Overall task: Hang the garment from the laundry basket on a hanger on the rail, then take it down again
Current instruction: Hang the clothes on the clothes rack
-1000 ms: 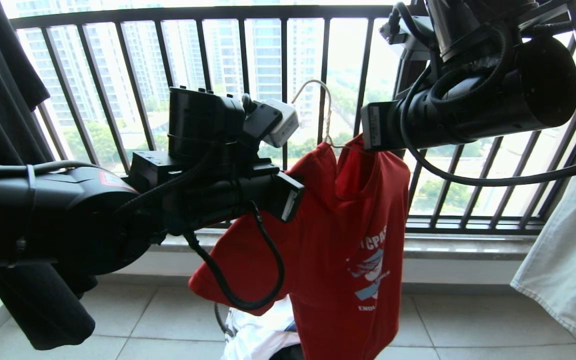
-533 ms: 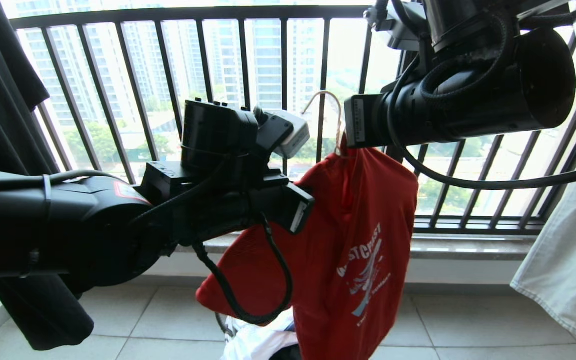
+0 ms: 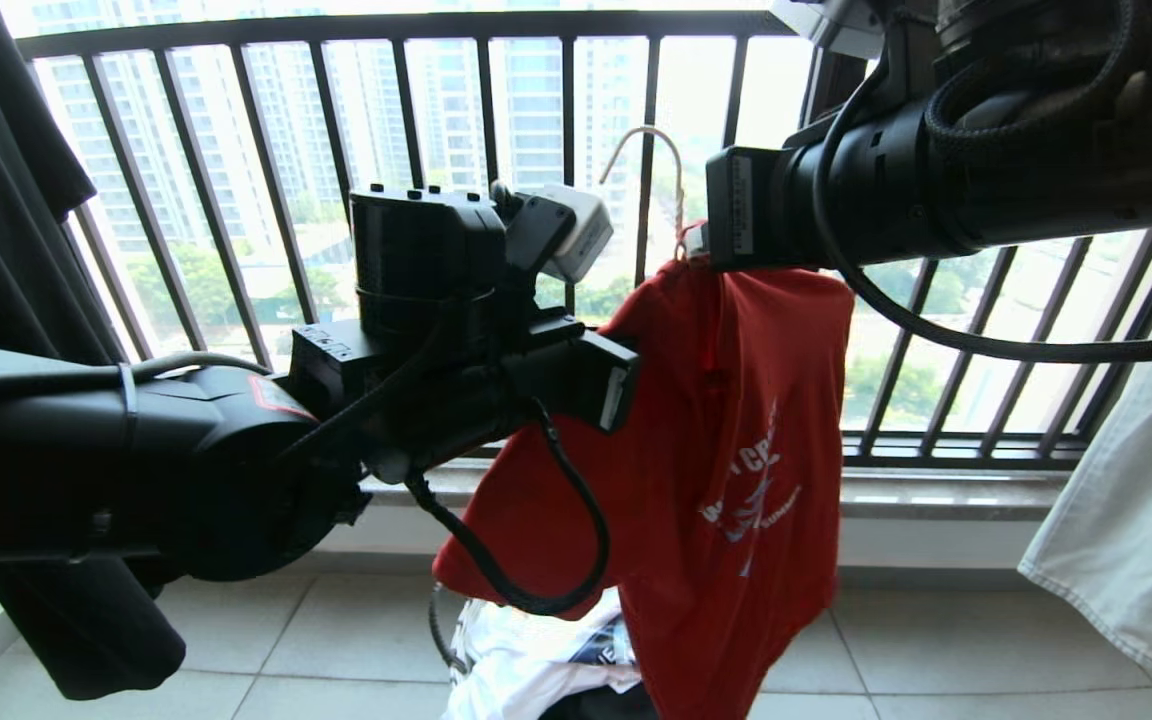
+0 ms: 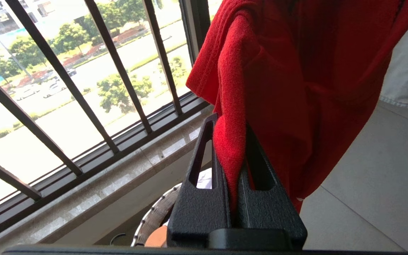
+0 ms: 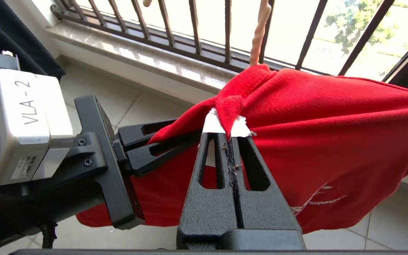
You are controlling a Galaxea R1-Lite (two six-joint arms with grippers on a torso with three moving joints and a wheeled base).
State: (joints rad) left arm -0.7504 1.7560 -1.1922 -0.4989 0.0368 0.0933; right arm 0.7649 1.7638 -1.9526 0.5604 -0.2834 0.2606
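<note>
**Red shirt on its hanger lifted higher, both claws clenched on cloth**

Compared with a second ago, the garment [image 3: 736, 420] and the hanger [image 3: 661, 165] sit higher against the balcony railing [image 3: 406, 120], and the cloth has swung so the chest print is turned more edge-on. That suggests the hanger is being carried up toward a rail that is out of view.

The right gripper [image 5: 229, 136] is pinched tight on the collar fold with its white fingertips, just under the hanger's neck. The left gripper [image 4: 231, 148] is clamped on a sleeve fold further left. The laundry basket [image 4: 154, 219] stands on the floor below.
</note>
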